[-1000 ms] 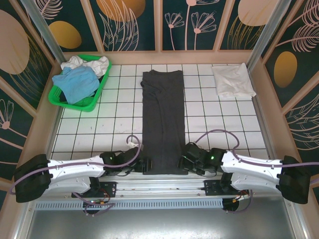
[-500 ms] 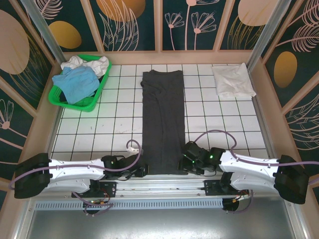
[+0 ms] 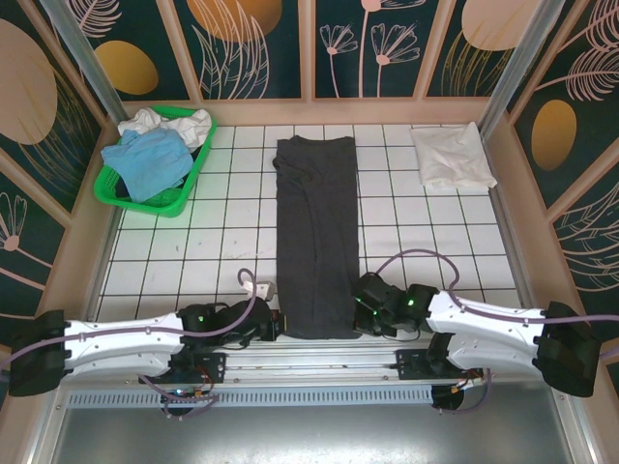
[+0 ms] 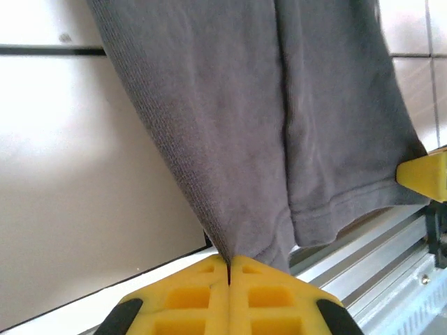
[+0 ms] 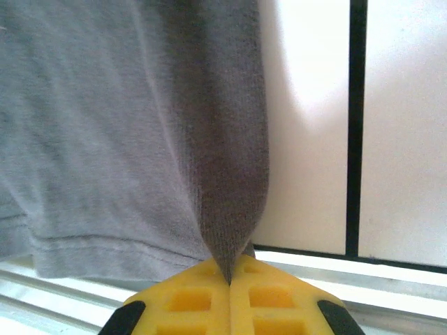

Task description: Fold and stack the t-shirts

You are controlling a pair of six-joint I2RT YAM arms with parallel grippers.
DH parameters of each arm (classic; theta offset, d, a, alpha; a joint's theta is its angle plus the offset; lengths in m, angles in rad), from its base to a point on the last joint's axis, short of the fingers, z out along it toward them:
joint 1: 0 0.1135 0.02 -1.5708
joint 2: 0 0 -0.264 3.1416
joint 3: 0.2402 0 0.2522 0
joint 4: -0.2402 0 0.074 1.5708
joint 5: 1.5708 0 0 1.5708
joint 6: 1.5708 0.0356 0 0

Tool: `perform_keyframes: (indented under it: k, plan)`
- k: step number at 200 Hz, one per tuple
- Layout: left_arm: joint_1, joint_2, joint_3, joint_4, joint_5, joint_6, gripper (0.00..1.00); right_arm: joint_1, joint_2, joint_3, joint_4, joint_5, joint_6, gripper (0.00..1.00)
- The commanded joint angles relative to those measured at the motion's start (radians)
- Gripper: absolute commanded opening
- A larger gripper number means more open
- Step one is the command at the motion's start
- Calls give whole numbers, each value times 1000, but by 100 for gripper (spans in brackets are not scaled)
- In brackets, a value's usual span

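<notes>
Though gaping a sec ago, now pinched right down: left gripper (image 4: 229,264) w/ yellow pads (image 4: 188,296) flat together on near-left corner of dark shirt (image 3: 317,232), right gripper (image 5: 229,279) likewise on near-right corner. Only thin cloth betw. the pads, no visible gap. Left arm (image 3: 116,338) also dropped lower toward near rail (image 3: 319,356) in top view; right barely shifted. Shirt itself unmoved: long narrow strip, sides folded in, running up middle of table (image 3: 193,261) from near edge to far rows.

Means, prob.: both bottom corners secured, so ready to lift hem & carry it toward collar end for a crosswise fold. Fold not yet begun.

Materials: fine-ribbed knit, charcoal, limp, tenting up into each pinch; stitched hem w/ slight curl. Pads foam-like, moulded w/ square pockets. Table glossy white tile w/ black grid lines; rail bare metal.

Elsewhere: white shirt (image 3: 453,157) folded flat, far right. Blue shirt (image 3: 150,159) & crumpled white shirts (image 3: 169,123) heaped in green plastic basket (image 3: 145,205), far left, well apart from the strip.
</notes>
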Motion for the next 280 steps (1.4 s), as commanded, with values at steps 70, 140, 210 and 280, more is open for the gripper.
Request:
perform_keyframes:
  k: [70,140,210,280]
  plan:
    - [369,290,242,191,-186,397,0,-399,184,243,287,74,-398,0]
    - [627,647,532,208,-43,530,0,-636,507,436,449,-142,-529,0]
    - [756,911,751,189,122,598,0,-720,800,686,409,-218,-594,0]
    - [820,1064,876,165,216,614,0,-763,906,761,384,-229,-605,3]
